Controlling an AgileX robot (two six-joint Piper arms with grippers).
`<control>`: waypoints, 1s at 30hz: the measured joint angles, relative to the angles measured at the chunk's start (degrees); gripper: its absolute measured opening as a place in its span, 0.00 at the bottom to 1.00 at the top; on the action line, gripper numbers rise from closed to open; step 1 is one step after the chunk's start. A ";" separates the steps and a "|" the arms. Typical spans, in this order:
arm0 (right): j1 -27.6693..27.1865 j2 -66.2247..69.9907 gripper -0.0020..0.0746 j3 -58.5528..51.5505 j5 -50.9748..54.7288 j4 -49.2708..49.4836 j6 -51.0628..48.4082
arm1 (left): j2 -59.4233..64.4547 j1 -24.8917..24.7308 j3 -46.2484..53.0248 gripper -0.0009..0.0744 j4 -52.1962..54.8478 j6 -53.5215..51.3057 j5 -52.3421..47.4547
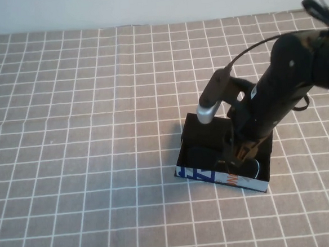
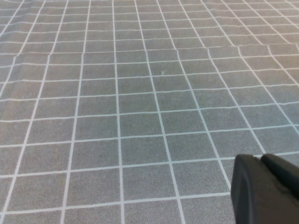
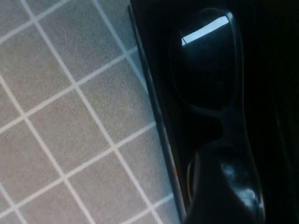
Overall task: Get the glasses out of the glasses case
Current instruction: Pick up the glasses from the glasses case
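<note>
The glasses case point(image 1: 220, 178) lies open on the checked cloth right of centre, white printed front side towards me. The black glasses point(image 1: 199, 155) lie inside it; in the right wrist view one dark lens point(image 3: 205, 65) and the bridge show beside the case wall point(image 3: 154, 102). My right gripper point(image 1: 238, 154) reaches down into the case, right over the glasses, and covers their right half. Its dark tip point(image 3: 224, 186) sits over the second lens. My left gripper point(image 2: 261, 161) is shut and empty, low over bare cloth, outside the high view.
A grey cloth with a white grid point(image 1: 75, 135) covers the whole table. The right arm point(image 1: 286, 81) and its cable hang above the case's back right. A white wall runs along the far edge.
</note>
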State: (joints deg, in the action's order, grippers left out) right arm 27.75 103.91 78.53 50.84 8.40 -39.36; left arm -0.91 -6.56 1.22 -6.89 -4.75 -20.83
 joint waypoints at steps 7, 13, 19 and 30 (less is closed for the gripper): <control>0.29 3.17 0.44 0.35 -1.61 0.00 -0.05 | 0.00 0.00 0.00 0.01 0.00 0.00 0.00; 0.38 4.89 0.44 0.35 -1.84 0.00 -0.05 | 0.00 0.00 0.00 0.01 0.00 0.00 0.00; 0.38 5.97 0.44 0.81 -2.07 0.23 -0.05 | 0.00 0.00 0.00 0.01 0.00 0.00 0.00; 0.38 7.19 0.37 0.92 -2.40 1.65 -0.05 | 0.00 0.00 0.00 0.01 0.00 0.00 0.00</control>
State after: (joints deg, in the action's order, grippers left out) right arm 28.13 111.09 79.45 48.44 10.04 -39.40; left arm -0.91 -6.56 1.22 -6.89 -4.75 -20.83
